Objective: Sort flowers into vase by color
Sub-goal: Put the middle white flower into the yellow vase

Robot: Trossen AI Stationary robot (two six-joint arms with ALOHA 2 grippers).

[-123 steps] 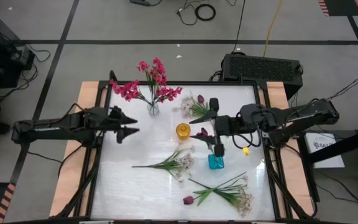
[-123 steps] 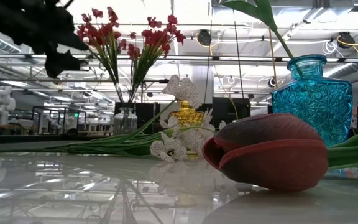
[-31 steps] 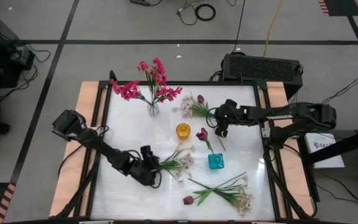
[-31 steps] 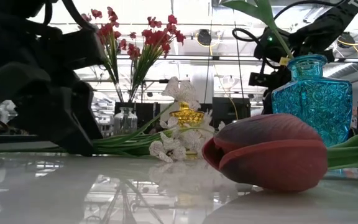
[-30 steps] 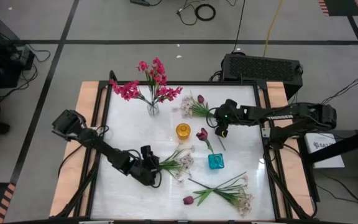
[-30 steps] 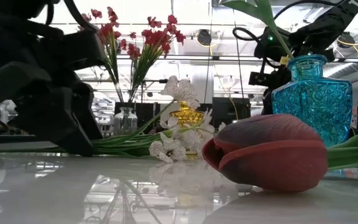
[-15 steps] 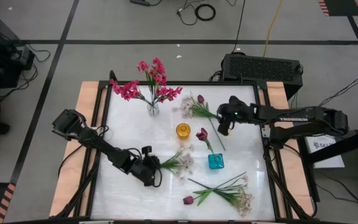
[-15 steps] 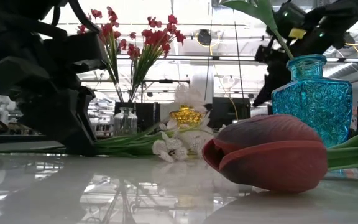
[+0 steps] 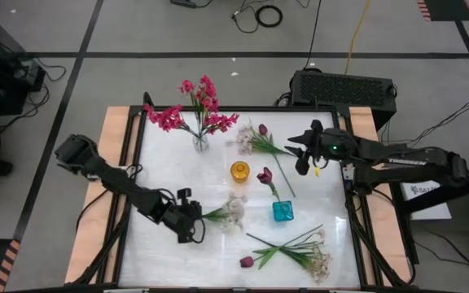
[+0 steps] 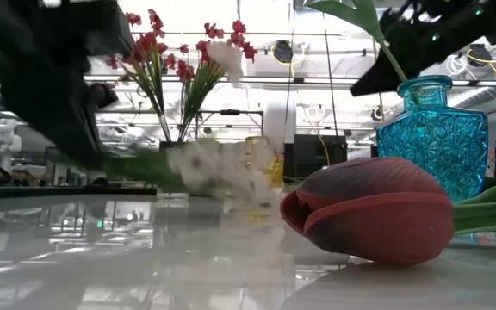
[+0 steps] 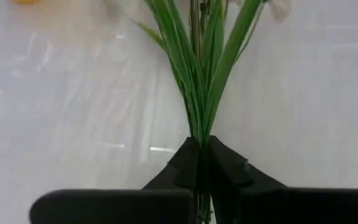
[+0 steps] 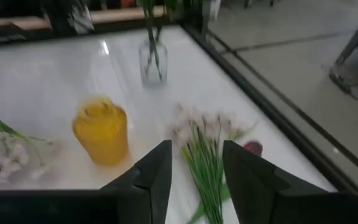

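The white sprig's (image 9: 228, 211) stems sit pinched in the left pincer (image 9: 195, 221).

- Magenta-pink sprigs (image 9: 194, 106): standing upright in the clear glass vase (image 9: 200, 142) at the far side of the tabletop (image 9: 161, 171); blossoms fan out above its rim.
- White sprig (image 9: 226, 212): stem end clamped between the fingers of the left tool (image 9: 195, 221), blossoms pointing toward the yellow vase (image 9: 239, 172).
- Maroon tulip (image 9: 265, 176): stem seated in the blue vase (image 9: 282, 212), bud leaning outward.
- Mixed sprigs (image 9: 259, 140): white blossoms and one maroon bud, lying flat near the far edge, just beside the right tool (image 9: 301, 159).
- Near-edge group (image 9: 295, 251): white sprigs crossed, with a maroon tulip bud (image 9: 246, 262) lying flat.
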